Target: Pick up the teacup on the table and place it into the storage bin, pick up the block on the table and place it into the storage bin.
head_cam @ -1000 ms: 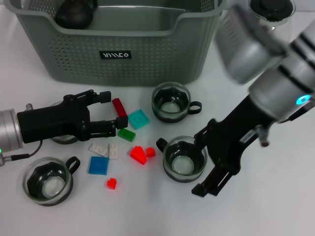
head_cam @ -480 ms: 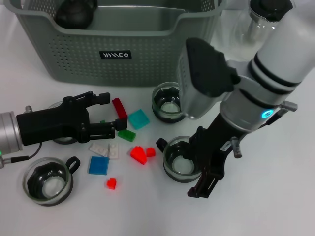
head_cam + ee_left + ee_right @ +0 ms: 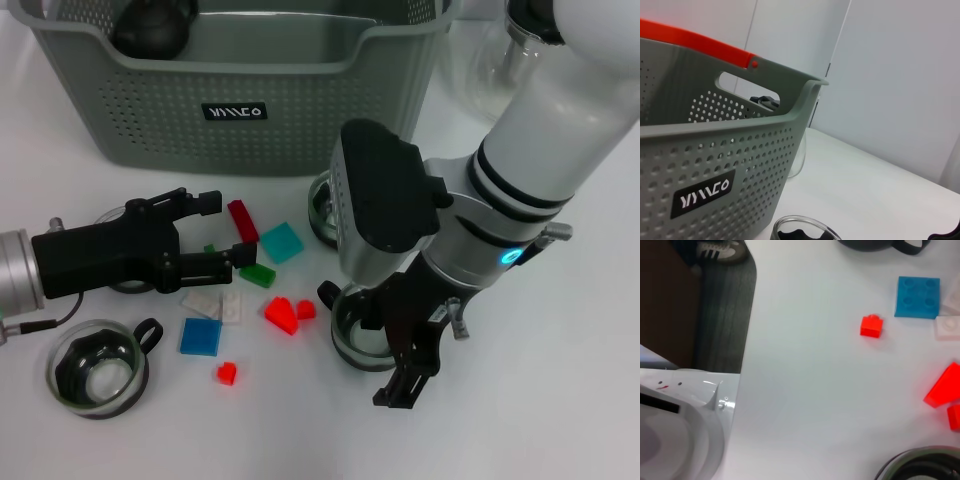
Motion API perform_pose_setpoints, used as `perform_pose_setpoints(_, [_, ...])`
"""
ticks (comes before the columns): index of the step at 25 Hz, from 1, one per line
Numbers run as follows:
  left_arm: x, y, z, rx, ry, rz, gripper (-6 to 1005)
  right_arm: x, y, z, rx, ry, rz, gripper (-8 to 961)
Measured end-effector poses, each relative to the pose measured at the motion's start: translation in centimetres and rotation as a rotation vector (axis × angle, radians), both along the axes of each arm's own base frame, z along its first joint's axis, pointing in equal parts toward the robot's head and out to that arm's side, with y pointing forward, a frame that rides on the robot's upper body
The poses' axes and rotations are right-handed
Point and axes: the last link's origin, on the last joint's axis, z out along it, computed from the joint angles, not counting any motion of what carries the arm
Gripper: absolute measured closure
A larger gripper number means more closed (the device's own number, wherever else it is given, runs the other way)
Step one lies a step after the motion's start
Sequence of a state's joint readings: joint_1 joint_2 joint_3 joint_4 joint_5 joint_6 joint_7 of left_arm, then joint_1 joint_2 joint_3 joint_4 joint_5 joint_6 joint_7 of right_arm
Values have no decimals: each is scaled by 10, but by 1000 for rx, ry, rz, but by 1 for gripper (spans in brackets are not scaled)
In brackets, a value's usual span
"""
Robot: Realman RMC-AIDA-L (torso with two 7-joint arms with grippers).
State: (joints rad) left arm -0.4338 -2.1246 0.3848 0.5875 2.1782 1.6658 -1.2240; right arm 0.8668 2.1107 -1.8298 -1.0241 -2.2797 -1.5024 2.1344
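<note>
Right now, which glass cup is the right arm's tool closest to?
The cup just right of the red blocks. The right tool hangs at its rim. The cup at the near left sits alone, and another cup by the basket is partly hidden.

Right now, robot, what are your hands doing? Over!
Right gripper open, down over a teacup. Left gripper open near the dark red block. Storage bin behind; small bricks scattered nearby.

The right arm hides most of the far teacup (image 3: 322, 205) and part of the near teacup (image 3: 352, 335).
</note>
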Motion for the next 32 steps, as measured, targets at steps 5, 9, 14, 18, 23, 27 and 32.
perform_pose_setpoints(5, [-1, -1, 0, 8, -4, 3, 82, 0, -2, -4, 8, -14, -1, 110])
perform_pose_setpoints(9, [-3, -3, 0, 18, 0, 0, 83, 0, -3, -5, 16, -28, -11, 264])
perform_pose_setpoints(14, [-4, -4, 0, 21, 0, -1, 84, -1, -1, -6, 38, -35, -36, 377])
perform_pose_setpoints(18, [-4, -4, -1, 22, 1, -1, 85, -1, 0, -6, 42, -40, -43, 485])
perform_pose_setpoints(23, [-4, -5, -1, 22, 0, -1, 86, 0, 0, -7, 45, -46, -47, 689])
perform_pose_setpoints(27, [-4, -5, -1, 22, 0, -1, 87, 1, 0, -6, 53, -53, -72, 841])
perform_pose_setpoints(32, [-4, -6, -1, 20, -4, -3, 88, 1, 0, -1, 63, -61, -116, 880])
